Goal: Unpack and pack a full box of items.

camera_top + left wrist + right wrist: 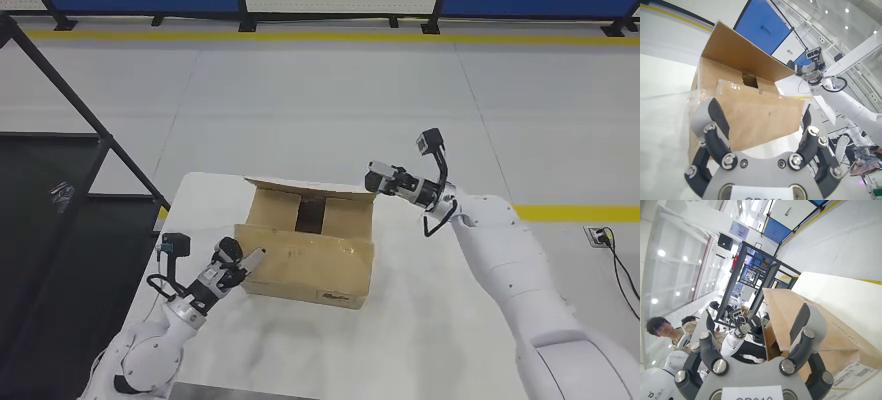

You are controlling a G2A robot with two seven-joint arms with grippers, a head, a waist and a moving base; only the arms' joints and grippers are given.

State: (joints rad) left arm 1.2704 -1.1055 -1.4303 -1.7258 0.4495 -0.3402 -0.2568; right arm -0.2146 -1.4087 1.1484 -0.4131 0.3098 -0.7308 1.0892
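A brown cardboard box stands in the middle of the white table, its top partly open with a dark gap between the flaps. My left gripper is open at the box's near left corner; in the left wrist view the near flap lies between its spread fingers. At the far right corner hangs my right gripper, open as well, beside the raised far flap. One finger rests close against that flap. What the box holds is hidden.
A black metal rack stands off the table's left side, close to my left arm. Bare tabletop stretches to the right of the box and in front of it. A shipping label is stuck on one box wall.
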